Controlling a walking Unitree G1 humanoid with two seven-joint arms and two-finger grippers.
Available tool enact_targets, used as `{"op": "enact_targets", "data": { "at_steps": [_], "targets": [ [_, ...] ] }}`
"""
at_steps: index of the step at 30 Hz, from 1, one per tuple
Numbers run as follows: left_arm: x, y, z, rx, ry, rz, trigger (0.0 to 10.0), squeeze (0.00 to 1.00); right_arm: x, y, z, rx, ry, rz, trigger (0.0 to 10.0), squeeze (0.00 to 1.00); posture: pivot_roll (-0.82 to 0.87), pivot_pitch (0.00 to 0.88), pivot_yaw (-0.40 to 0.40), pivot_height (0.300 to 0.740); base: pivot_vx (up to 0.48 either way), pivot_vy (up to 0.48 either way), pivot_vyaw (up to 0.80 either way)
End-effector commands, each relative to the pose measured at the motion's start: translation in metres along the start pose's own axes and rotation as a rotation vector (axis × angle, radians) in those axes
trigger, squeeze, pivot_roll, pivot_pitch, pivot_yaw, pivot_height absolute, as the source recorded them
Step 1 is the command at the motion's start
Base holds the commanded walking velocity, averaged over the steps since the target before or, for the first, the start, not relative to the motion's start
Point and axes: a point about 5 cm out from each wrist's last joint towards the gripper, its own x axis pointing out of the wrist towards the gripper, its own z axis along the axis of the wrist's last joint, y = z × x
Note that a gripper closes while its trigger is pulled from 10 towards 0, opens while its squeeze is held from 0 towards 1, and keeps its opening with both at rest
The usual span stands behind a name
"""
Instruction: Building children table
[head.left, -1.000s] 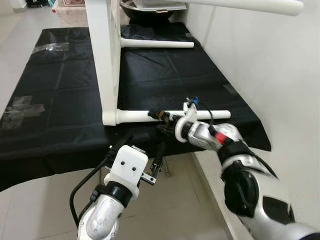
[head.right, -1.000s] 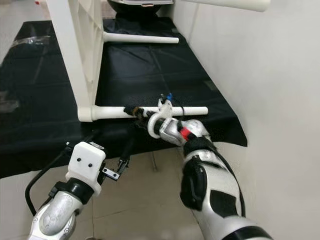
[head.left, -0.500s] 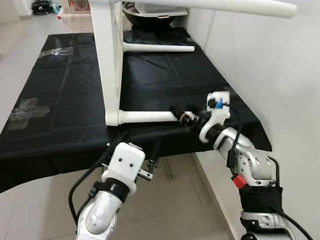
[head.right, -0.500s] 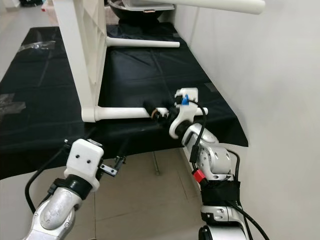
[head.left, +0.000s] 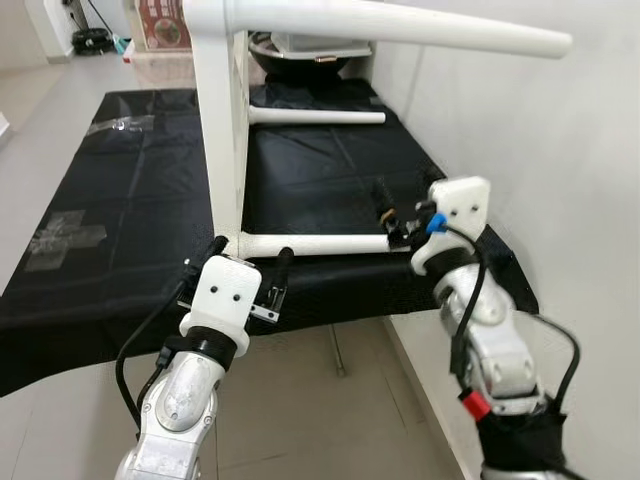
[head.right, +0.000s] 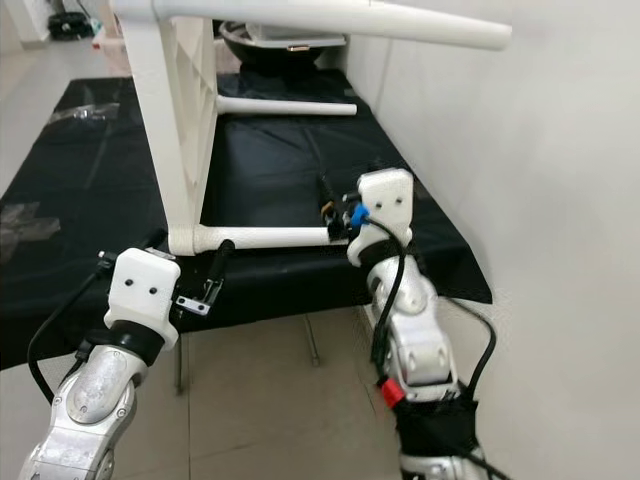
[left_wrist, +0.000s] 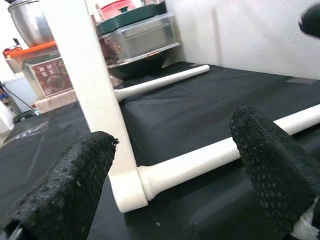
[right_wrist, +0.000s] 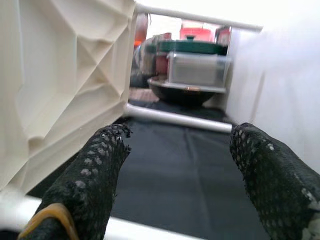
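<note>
Your white table top stands on its edge on the black-covered bench, underside facing the wall, ribs visible in the right wrist view. Four white legs are plugged into it: a near bottom leg lying along the cloth, a far bottom leg also low on the cloth, and two upper legs sticking out over both towards the wall.

Right gripper: fingers spread wide, nothing between them. It sits at the free end of the near bottom leg, just above it, fingers aimed along the bench towards the far leg. From it the table top is to the left, the wall just to the right. Whether a fingertip touches the leg, can't tell.

Left gripper: also wide, holding nothing. It's at the front edge of the bench, just short of the corner where the near bottom leg meets the table top. In its wrist view that socket joint sits between the two fingers and ahead of them, not touching.

Beyond the far leg, at the back end of the bench: a dark bowl with a clear lidded container on it, plus a steel pot off to the side. Grey tape patches on the cloth well left of the left gripper.
</note>
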Motion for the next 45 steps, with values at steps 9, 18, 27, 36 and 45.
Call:
{"op": "enact_targets", "data": {
  "at_steps": [9, 18, 27, 36, 45],
  "targets": [
    [0.004, 0.002, -0.007, 0.017, 0.008, -0.009, 10.0, 0.00, -0.004, 0.010, -0.005, -0.012, -0.018, -0.018, 10.0, 0.00, 0.10, 0.018, -0.036, 0.740, 0.235, 0.000, 0.00],
    [0.005, 0.003, -0.009, 0.030, 0.018, -0.013, 10.0, 0.00, -0.003, 0.016, -0.006, -0.004, -0.029, -0.009, 10.0, 0.00, 0.11, 0.026, -0.038, 0.740, 0.407, 0.000, 0.00],
    [0.005, 0.003, -0.011, 0.026, 0.031, -0.016, 10.0, 0.00, -0.001, 0.016, -0.003, -0.004, -0.042, -0.016, 10.0, 0.00, 0.11, 0.037, -0.038, 0.740, 0.228, 0.000, 0.00],
    [0.005, 0.002, -0.011, 0.007, 0.039, -0.025, 10.0, 0.00, -0.001, 0.015, -0.001, 0.000, -0.048, -0.027, 10.0, 0.00, 0.11, 0.042, -0.038, 0.740, 0.000, 0.000, 0.00],
    [0.006, 0.002, -0.014, -0.011, 0.055, -0.017, 10.0, 0.00, -0.001, 0.005, 0.001, -0.199, -0.046, -0.110, 10.0, 0.00, 0.11, 0.048, -0.036, 0.740, 0.000, 0.000, 0.00]
  ]
}}
